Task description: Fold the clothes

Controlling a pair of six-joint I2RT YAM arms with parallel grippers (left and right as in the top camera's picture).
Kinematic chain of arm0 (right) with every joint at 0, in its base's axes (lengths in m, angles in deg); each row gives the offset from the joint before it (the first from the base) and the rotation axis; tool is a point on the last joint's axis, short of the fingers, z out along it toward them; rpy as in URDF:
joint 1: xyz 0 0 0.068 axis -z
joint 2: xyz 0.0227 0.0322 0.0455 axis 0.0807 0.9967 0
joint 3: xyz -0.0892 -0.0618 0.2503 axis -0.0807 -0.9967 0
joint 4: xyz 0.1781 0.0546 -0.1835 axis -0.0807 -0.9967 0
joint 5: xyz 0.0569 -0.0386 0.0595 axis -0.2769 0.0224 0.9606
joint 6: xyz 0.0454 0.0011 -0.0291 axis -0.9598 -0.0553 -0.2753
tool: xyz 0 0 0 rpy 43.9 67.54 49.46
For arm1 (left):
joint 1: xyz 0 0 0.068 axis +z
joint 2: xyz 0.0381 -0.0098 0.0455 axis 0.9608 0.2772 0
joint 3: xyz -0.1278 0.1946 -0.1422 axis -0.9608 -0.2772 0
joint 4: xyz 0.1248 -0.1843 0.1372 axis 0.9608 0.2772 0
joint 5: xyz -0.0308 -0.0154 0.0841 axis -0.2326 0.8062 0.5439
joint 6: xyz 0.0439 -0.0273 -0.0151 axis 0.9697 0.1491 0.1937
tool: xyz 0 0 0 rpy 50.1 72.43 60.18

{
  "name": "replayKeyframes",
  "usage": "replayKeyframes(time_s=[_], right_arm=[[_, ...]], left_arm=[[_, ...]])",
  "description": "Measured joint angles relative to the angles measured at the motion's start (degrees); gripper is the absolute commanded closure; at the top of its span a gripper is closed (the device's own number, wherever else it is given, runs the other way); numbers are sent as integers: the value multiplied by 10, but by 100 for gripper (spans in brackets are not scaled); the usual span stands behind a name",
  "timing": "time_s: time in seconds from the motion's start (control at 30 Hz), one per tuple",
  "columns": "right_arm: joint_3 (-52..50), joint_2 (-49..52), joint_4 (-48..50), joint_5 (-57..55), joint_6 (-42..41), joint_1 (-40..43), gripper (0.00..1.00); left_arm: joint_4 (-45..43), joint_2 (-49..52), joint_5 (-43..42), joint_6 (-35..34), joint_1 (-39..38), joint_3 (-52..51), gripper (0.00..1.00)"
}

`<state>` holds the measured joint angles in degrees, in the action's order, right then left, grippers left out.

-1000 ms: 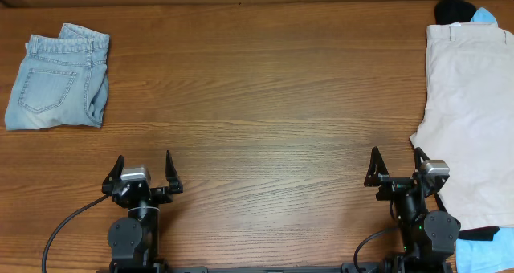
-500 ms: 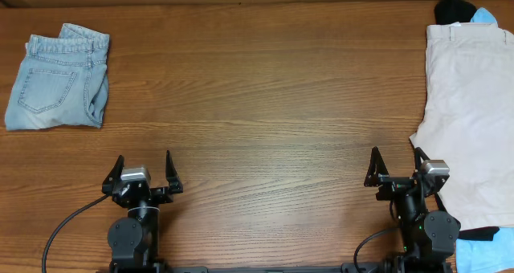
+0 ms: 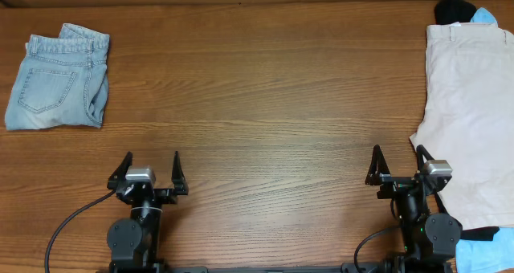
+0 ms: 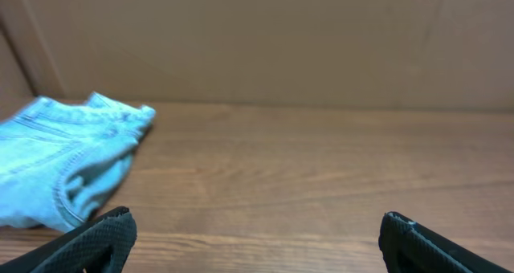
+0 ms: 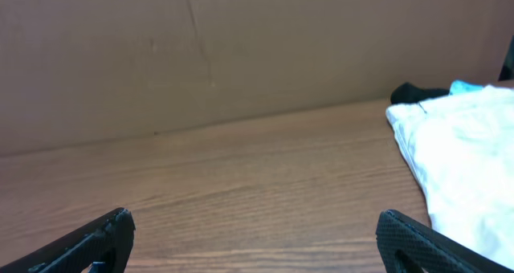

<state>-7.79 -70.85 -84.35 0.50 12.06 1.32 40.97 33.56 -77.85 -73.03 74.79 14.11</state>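
Note:
The pale cream shorts (image 3: 470, 120) lie spread flat at the table's right edge, waistband toward the back; they also show in the right wrist view (image 5: 462, 156). My right gripper (image 3: 398, 165) is open and empty at the front, just left of the shorts' lower hem; its fingertips frame bare wood in the right wrist view (image 5: 255, 245). My left gripper (image 3: 151, 167) is open and empty at the front left, far from the shorts; it shows in the left wrist view (image 4: 257, 245).
Folded light-blue denim shorts (image 3: 58, 79) lie at the back left, also in the left wrist view (image 4: 68, 165). A black garment (image 3: 452, 9) and a light-blue cloth (image 3: 484, 16) lie behind the cream shorts. More blue cloth (image 3: 486, 257) sits at the front right. A cardboard wall (image 5: 241, 48) backs the table.
My left gripper has shifted slightly right. The right arm has just begun to rise slightly; the clothes have not moved.

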Motion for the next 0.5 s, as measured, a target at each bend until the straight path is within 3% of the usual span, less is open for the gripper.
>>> replayKeyframes(time_s=[0.27,0.5], right_arm=[[43,1,-27,-1,0,0,0],[166,90,-47,-36,0,0,0]], left_arm=[[149,13,-18,1,0,110,0],[242,151,-9,1,0,293,0]])
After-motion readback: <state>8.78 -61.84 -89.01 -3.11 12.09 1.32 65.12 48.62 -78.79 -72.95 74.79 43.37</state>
